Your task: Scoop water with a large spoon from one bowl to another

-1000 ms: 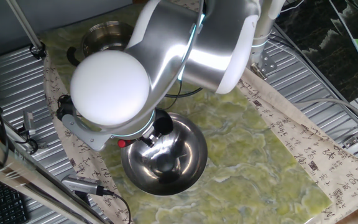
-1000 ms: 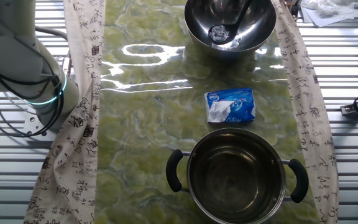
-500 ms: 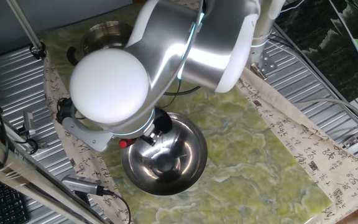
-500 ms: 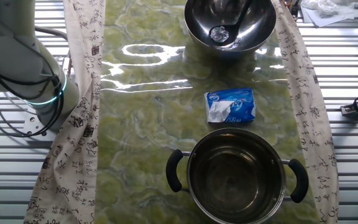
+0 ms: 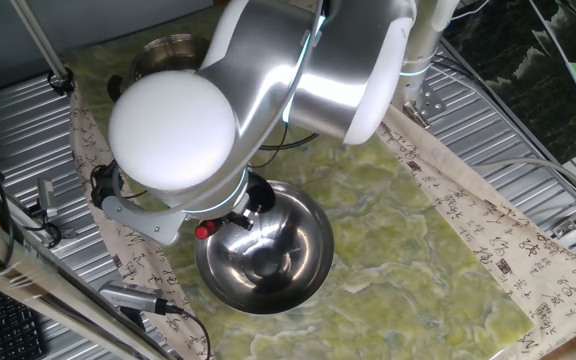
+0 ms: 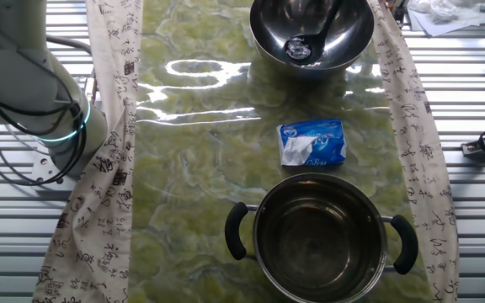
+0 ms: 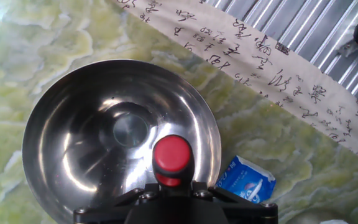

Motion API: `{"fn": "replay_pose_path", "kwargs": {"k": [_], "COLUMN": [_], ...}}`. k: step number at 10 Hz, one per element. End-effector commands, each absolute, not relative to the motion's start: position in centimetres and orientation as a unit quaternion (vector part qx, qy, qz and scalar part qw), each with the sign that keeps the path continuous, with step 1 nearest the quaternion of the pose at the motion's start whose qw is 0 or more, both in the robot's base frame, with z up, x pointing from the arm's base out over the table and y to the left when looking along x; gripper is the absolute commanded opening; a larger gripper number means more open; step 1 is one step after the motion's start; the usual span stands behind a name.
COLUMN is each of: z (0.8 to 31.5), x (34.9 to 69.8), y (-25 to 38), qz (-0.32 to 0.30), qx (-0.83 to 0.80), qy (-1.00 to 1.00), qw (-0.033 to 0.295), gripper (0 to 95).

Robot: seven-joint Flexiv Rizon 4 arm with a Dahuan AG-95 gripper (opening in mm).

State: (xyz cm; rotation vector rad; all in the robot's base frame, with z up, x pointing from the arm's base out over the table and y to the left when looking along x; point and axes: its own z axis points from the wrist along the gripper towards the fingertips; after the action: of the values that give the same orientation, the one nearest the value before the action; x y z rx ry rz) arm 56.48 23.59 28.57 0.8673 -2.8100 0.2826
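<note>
Over the steel bowl point(image 7: 120, 134), claw point(image 7: 173, 190) is clamped on the large spoon point(image 6: 314, 38) just below its red end, handle steep, ladle end tilting to pour.

Pincer point(image 7: 169, 194) tips perhaps cut off below.

Lab bench: slatted metal table point(image 6: 470, 93), cables point(image 5: 513, 165), keyboard point(image 5: 3, 325).

A glossy green marbled table mat point(image 6: 200, 135) fills the middle, catching bright glare from overhead light. Beige cloth strips printed with black calligraphy point(image 6: 108, 126) edge it on both sides. Beyond them lies a ribbed grey metal tabletop point(image 5: 528, 150).
</note>
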Motion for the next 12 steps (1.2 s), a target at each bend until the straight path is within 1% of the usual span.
{"fn": "replay_pose_path", "kwargs": {"k": [1, 5, 8, 12], "z": [28.6, 28.6, 28.6, 28.8], "x": [56.5, 56.5, 56.5, 56.6], "y": [23.6, 23.6, 23.8, 24.9], "qz": [0.106, 0.111, 0.112, 0.154], "qx": [0.231, 0.154, 0.129, 0.136], "qy": [-0.963, -0.977, -0.981, -0.973], "qw": [0.094, 0.1, 0.096, 0.103], "gripper": [0.0, 0.0, 0.0, 0.0]}}
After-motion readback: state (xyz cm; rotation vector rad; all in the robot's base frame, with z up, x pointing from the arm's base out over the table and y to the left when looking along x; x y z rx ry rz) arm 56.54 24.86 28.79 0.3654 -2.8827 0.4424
